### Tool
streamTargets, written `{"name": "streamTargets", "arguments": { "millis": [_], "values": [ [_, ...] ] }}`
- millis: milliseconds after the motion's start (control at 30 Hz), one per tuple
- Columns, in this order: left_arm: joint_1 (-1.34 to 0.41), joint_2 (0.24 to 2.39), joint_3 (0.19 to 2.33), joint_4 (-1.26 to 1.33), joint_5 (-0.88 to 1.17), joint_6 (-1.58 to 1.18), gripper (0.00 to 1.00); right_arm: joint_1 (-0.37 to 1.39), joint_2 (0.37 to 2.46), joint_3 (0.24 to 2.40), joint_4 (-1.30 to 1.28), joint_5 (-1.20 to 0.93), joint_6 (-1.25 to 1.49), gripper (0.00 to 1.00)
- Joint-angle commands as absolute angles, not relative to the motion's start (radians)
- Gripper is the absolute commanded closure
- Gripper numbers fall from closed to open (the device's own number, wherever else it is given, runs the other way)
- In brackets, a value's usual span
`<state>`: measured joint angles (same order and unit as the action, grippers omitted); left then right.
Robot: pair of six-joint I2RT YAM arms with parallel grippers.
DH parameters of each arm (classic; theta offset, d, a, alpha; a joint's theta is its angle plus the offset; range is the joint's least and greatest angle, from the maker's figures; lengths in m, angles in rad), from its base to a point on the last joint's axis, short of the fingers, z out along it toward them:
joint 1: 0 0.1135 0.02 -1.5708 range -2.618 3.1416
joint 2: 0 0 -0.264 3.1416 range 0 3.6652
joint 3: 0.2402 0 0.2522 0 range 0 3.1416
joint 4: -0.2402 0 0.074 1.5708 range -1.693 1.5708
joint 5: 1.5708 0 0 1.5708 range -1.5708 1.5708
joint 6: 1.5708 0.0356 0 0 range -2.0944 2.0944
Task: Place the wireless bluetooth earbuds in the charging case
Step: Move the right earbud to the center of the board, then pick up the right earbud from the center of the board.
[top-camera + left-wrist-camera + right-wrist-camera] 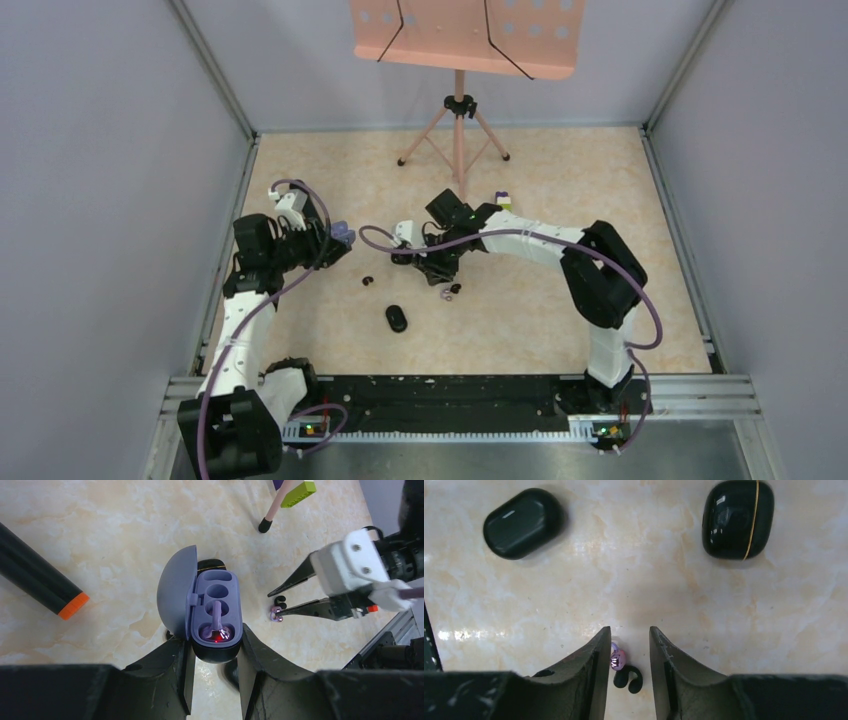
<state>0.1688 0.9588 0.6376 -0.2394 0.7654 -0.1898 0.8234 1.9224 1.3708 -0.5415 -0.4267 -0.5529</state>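
My left gripper (335, 238) (216, 652) is shut on the open pale purple charging case (216, 605), held lid-open above the table. One pale purple earbud (218, 629) sits in the case with a red light glowing; the other well is empty. My right gripper (452, 283) (629, 636) is open and low over the table, with its fingers above a second pale purple earbud (618, 659) (275, 613) and a black comma-shaped earbud (628, 678). The purple earbud lies on the table below the left finger. Another black earbud (368, 281) lies apart on the table.
Two shut black cases lie ahead of the right gripper, one plain (524, 522) and one with a gold line (738, 519). A green-and-purple block (503, 200) lies at the back. A music stand (460, 100) stands at the far edge. A black rod with an orange tip (50, 592) shows at left.
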Motion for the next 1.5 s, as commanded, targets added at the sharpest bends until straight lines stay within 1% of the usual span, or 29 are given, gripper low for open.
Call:
{"name": "streamTargets", "arguments": {
  "millis": [0,133,233,333,533,767,1467],
  "values": [
    [0.171,0.963,0.678,-0.219,0.766,-0.186,1.00,0.814,1.796,1.370,-0.581,-0.604,-0.780,0.67],
    [0.170,0.958,0.680,-0.228,0.761,-0.175,1.00,0.838,1.763,1.324,-0.699,-0.563,-1.255,0.74],
    [0.171,0.956,0.681,-0.234,0.756,-0.169,1.00,0.856,1.770,1.304,-0.743,-0.519,-1.511,0.76],
    [0.172,0.956,0.692,-0.248,0.751,-0.152,1.00,0.870,1.795,1.319,-0.790,-0.492,-1.688,0.77],
    [0.172,0.946,0.707,-0.279,0.740,-0.132,1.00,0.884,1.857,1.366,-0.893,-0.459,-1.919,0.77],
    [0.172,0.916,0.702,-0.284,0.731,-0.142,1.00,0.904,1.900,1.387,-0.924,-0.429,-2.004,0.77],
    [0.171,0.925,0.683,-0.253,0.730,-0.176,1.00,0.916,1.986,1.402,-0.873,-0.303,-2.002,0.78]
  ]
}}
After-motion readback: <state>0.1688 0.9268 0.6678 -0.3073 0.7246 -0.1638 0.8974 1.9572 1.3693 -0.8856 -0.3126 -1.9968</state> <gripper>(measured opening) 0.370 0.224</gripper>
